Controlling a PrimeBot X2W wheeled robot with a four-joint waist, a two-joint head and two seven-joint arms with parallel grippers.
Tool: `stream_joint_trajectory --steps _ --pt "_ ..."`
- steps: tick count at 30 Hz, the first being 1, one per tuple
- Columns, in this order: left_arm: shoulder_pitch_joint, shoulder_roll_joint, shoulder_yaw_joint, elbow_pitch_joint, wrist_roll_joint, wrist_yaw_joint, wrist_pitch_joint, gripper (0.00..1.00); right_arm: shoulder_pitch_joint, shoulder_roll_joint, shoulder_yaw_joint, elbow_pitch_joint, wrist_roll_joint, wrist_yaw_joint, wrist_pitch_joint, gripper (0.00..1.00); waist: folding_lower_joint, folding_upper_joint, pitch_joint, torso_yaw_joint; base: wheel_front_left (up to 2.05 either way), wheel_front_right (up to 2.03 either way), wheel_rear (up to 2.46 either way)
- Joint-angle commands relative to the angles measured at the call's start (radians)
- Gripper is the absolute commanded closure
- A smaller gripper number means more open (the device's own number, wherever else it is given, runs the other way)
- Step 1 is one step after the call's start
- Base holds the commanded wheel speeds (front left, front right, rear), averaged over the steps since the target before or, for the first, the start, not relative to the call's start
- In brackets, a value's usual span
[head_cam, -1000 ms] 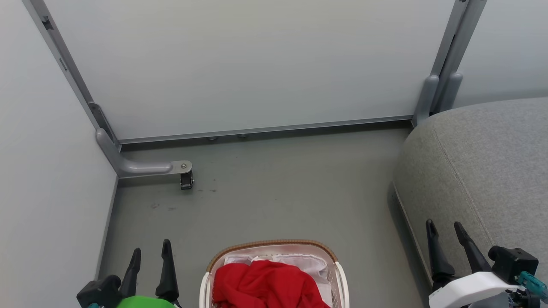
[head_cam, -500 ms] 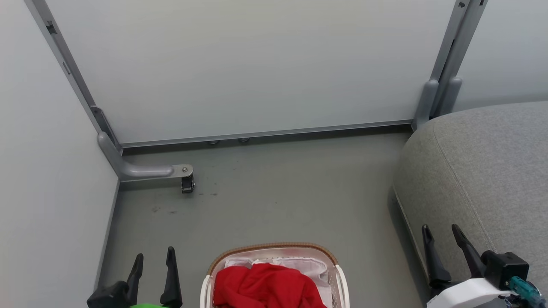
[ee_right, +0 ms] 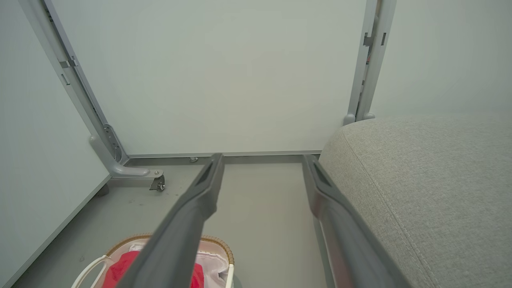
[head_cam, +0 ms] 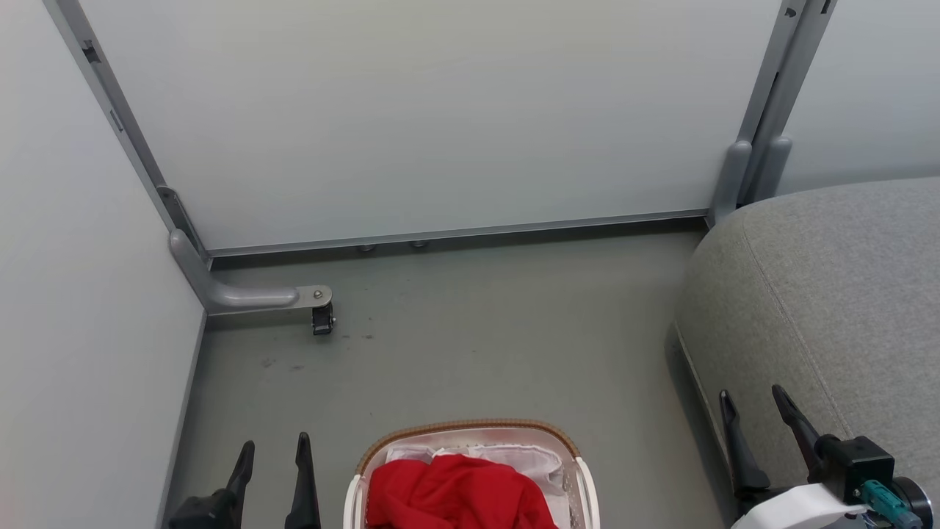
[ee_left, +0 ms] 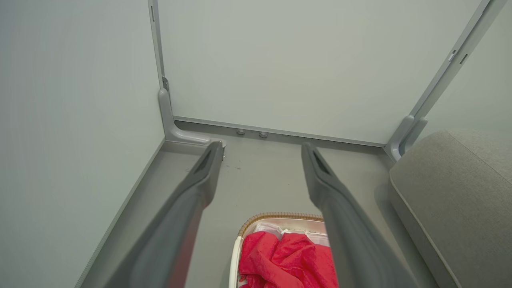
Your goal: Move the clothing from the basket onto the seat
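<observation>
Red clothing (head_cam: 459, 494) lies bunched in the cream basket (head_cam: 470, 427) with a brown woven rim at the bottom middle of the head view. The big grey seat (head_cam: 830, 301) fills the right side. My left gripper (head_cam: 275, 448) hangs open to the left of the basket, apart from it. Open too, my right gripper (head_cam: 753, 400) hovers over the seat's front left edge. The left wrist view looks down on the clothing (ee_left: 280, 256), the basket (ee_left: 280, 217) and the seat (ee_left: 452, 188). In the right wrist view the basket (ee_right: 218, 244), the clothing (ee_right: 120, 268) and the seat (ee_right: 424, 172) show past my fingers.
Pale partition walls (head_cam: 411, 110) close off the back and left. A grey metal foot with a small caster (head_cam: 322, 317) juts onto the grey floor (head_cam: 477, 330) at the back left. Bare floor lies between basket, wall and seat.
The head view has tipped slightly, so everything sits a bit lower in frame. Both grippers have kept about the same height, and both stay open.
</observation>
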Motion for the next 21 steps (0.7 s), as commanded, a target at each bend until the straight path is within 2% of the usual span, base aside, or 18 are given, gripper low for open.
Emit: stream_joint_trajectory --steps 1,21 --pt "0.017 0.007 0.001 0.005 0.009 0.007 -0.006 0.0 0.014 -0.006 -0.001 -0.001 -0.009 0.0 -0.006 0.0 0.0 0.0 0.0 0.0 0.0 0.0 0.0" --pt "0.01 0.006 0.007 0.023 0.004 0.003 -0.006 0.0 0.014 -0.006 -0.005 -0.001 -0.006 0.0 -0.006 0.0 0.0 0.0 0.006 -0.001 0.0 0.0 0.0"
